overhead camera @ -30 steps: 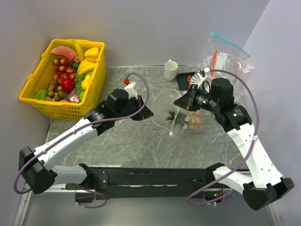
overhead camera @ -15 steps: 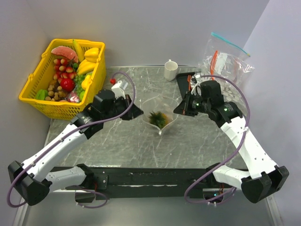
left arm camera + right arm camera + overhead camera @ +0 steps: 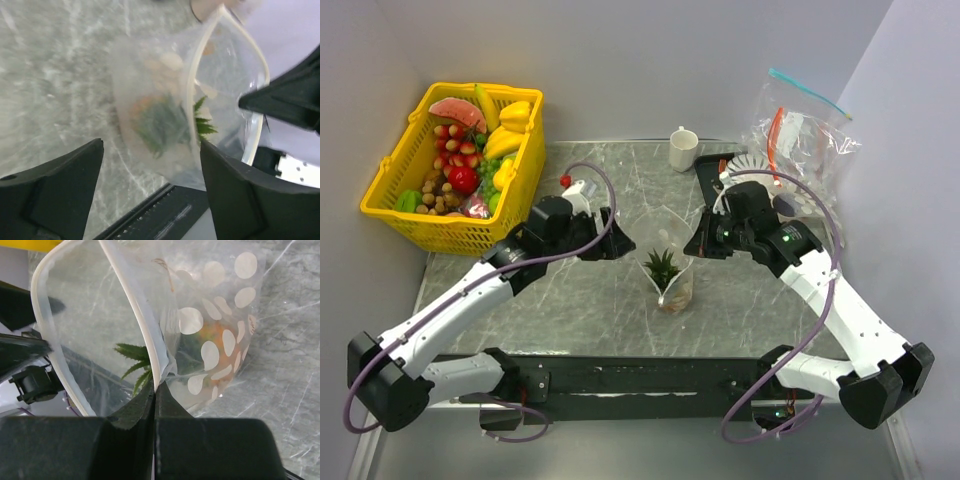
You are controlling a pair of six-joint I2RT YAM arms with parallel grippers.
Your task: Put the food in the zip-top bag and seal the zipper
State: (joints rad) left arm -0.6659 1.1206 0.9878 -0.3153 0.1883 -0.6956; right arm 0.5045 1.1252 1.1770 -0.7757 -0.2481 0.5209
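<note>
The dotted zip-top bag (image 3: 672, 285) stands mouth up at the table's middle. A small orange pineapple (image 3: 664, 267) with a green crown sits inside it. My right gripper (image 3: 156, 386) is shut on the pale zipper (image 3: 141, 325) at the bag's right rim. My left gripper (image 3: 150, 200) is open just left of the bag (image 3: 150, 80), touching nothing. The mouth gapes wide, and the crown (image 3: 134, 365) pokes up inside. Red strawberries (image 3: 455, 146) and a red apple (image 3: 463, 180) lie in the yellow basket (image 3: 382, 206) at the back left.
A white mug (image 3: 683, 148) stands behind the bag. Other clear bags (image 3: 800, 130) with teal and orange strips are heaped at the back right by the wall. The basket also holds bananas and a watermelon slice. The arms' black base rail (image 3: 640, 378) runs along the near edge.
My left gripper has opened and let go of the bag's left rim. The bag, stretched between both grippers before, now hangs more upright from the right gripper.
</note>
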